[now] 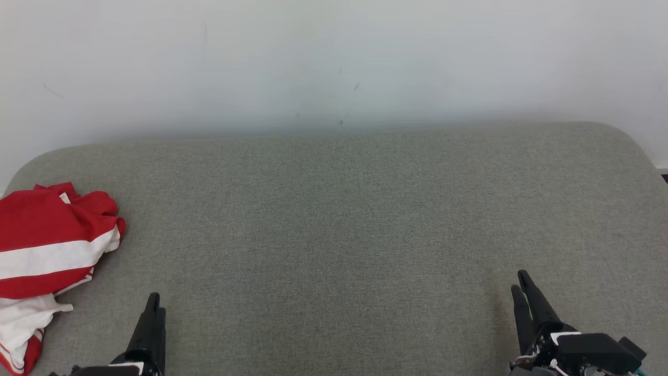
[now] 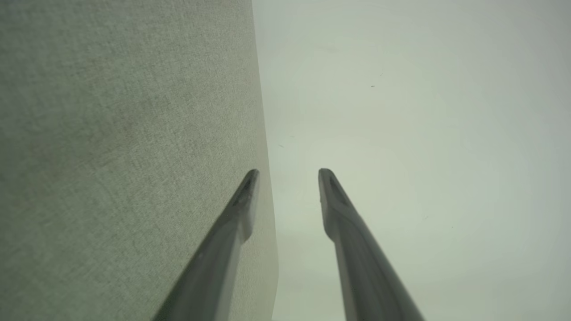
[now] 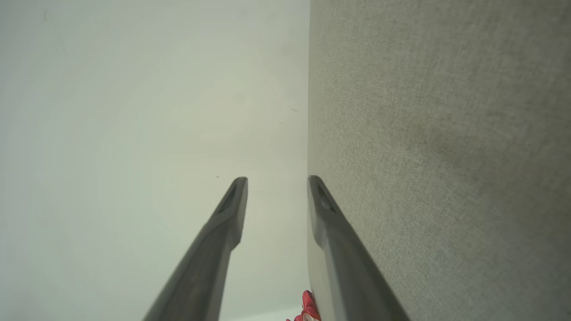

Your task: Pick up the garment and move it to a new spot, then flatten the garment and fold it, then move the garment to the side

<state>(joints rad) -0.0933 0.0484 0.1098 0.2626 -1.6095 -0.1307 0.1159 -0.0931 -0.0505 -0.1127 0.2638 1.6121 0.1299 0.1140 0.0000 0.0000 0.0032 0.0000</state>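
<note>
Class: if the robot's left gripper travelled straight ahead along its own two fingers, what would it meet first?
Probably the pale wall. The left gripper points along the grey cushion toward it, with nothing between as far as shown. The garment lies off to its left, outside that line.

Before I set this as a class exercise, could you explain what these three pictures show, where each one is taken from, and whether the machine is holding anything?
This is a two-armed robot facing a grey-green upholstered surface against a pale wall. The wide picture comes from a camera on its head, looking down. The left gripper shows at the lower left and the right gripper at the lower right. The other two pictures come from cameras on each wrist, looking along that arm's two dark fingers; in both the jaws stand apart with nothing between them. A crumpled red-and-white striped garment lies at the left edge, untouched. Nothing is held.
</note>
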